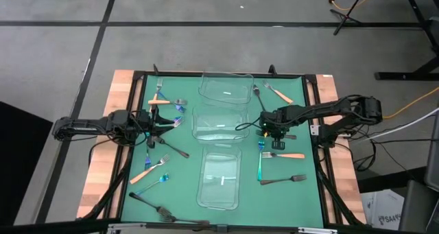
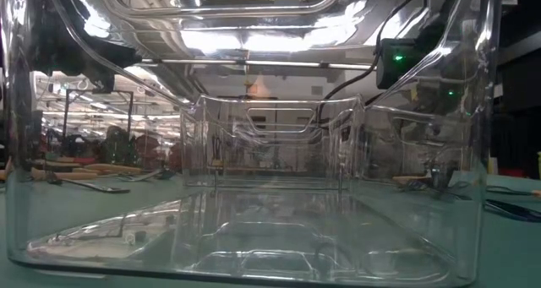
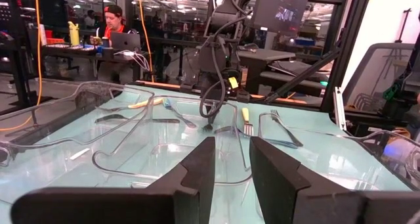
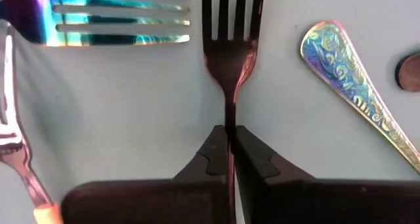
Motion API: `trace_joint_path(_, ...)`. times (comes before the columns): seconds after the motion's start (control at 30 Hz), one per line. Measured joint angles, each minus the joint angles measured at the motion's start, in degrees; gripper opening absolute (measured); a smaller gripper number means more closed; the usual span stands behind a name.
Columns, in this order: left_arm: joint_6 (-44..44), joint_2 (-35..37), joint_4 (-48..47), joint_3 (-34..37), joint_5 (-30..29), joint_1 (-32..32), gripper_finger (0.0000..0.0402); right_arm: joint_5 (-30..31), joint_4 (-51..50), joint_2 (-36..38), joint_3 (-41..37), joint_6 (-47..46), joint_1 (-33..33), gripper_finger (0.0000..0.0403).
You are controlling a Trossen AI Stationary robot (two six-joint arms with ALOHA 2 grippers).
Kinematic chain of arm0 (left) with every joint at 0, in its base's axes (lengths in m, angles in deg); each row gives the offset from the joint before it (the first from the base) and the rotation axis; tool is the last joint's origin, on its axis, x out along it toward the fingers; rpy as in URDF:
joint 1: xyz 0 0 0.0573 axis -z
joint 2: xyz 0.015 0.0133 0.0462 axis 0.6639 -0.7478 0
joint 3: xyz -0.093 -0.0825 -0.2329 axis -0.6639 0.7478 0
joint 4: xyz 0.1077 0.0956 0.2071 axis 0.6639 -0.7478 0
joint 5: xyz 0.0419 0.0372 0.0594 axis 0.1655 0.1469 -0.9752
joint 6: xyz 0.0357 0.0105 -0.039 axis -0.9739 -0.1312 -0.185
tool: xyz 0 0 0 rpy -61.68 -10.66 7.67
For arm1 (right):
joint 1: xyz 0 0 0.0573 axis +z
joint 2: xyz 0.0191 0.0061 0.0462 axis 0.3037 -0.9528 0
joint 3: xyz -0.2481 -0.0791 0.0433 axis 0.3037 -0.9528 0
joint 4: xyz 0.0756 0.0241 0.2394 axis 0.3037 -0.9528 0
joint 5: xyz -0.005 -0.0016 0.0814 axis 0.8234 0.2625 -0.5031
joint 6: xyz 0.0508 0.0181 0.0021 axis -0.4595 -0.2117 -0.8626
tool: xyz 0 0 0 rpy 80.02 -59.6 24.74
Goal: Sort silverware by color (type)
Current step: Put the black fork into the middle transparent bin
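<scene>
From above: right gripper (image 1: 268, 132) down on the green mat (image 1: 184, 186) just right of the middle clear container (image 1: 218, 121), left gripper (image 1: 170, 121) hovering left of it, forks scattered either side. Right wrist: fingers (image 4: 252, 159) pinched tight on a dark fork (image 4: 230, 53), iridescent fork (image 4: 118, 17) alongside. Left wrist: fingers (image 3: 197, 175) slightly apart, empty.

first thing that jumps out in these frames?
Three clear containers run in a row down the middle of the green mat, with forks scattered on both sides. The right end effector is down on the mat right of the middle container, shut on the neck of a dark fork, with iridescent forks beside it. The left end effector waits on the left side, holding nothing.
</scene>
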Motion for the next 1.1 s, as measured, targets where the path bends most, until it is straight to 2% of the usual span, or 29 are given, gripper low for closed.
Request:
trace_joint_path(0.4, -0.02, 0.00, 0.00, 0.00, 0.00, 0.02, 0.0089, 0.00, -22.30, 0.01, 12.08, 0.20, 0.00, 0.0001)
trace_joint_path(0.7, -0.07, 0.00, -0.01, 0.00, 0.00, 0.00, 0.0089, 0.00, -34.18, 0.05, 27.09, 0.35, 0.00, 0.0001)
trace_joint_path(0.9, -0.06, 0.00, -0.01, 0.00, 0.00, 0.00, 0.0089, 0.00, -35.24, 0.07, 37.44, 1.72, 0.00, 0.0001)
trace_joint_path(1.1, -0.05, 0.00, 0.00, 0.00, -0.02, 0.00, 0.0089, 0.00, -29.57, 0.10, 44.45, 1.73, 0.00, 0.0001)
